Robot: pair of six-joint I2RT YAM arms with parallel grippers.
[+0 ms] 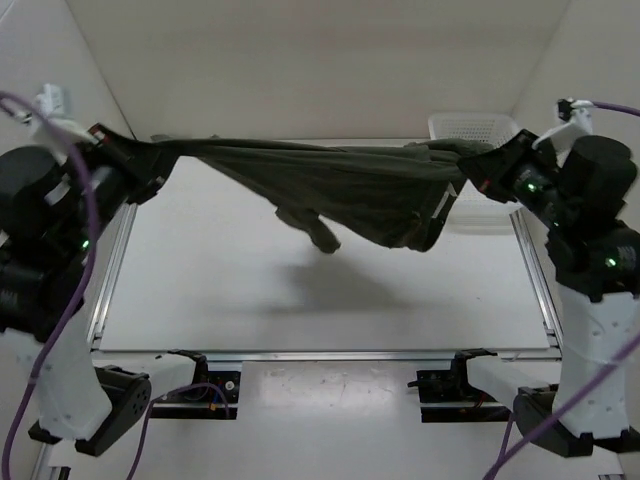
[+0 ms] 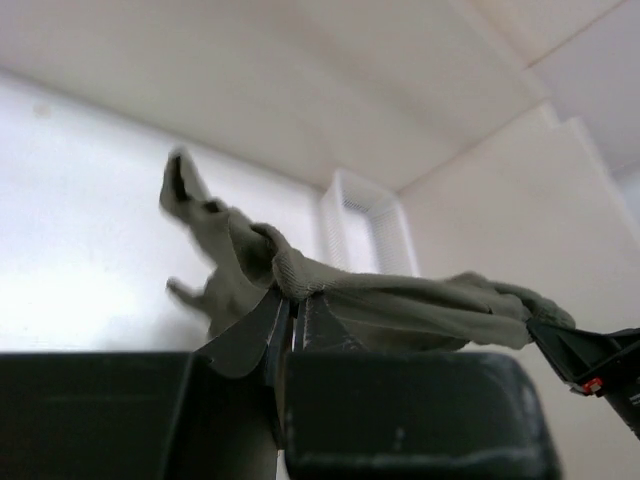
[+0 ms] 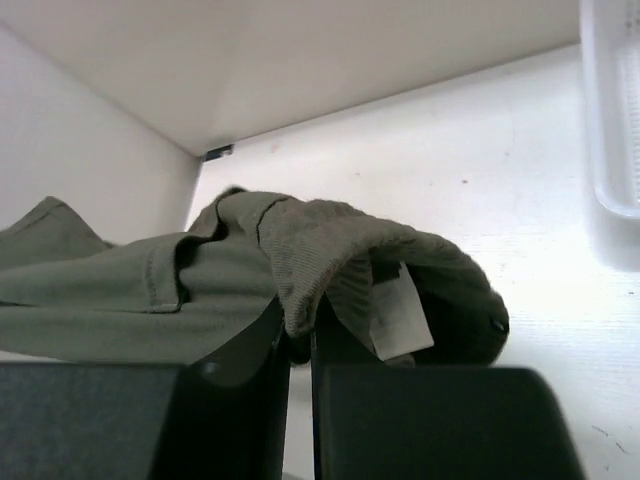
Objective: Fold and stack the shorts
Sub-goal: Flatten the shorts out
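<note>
The dark olive-green shorts (image 1: 340, 185) hang stretched in the air between both grippers, above the white table, with the lower part drooping at the middle. My left gripper (image 1: 150, 158) is shut on the shorts' left end; in the left wrist view its jaws (image 2: 292, 318) pinch a ribbed edge of the shorts (image 2: 400, 305). My right gripper (image 1: 472, 165) is shut on the right end; in the right wrist view (image 3: 298, 335) it clamps the ribbed waistband (image 3: 320, 245), with a white label (image 3: 400, 315) beside it.
A white basket (image 1: 474, 130) stands at the back right of the table, behind the right gripper; it also shows in the left wrist view (image 2: 368, 230) and in the right wrist view (image 3: 610, 120). White walls enclose the table (image 1: 300, 300) on three sides.
</note>
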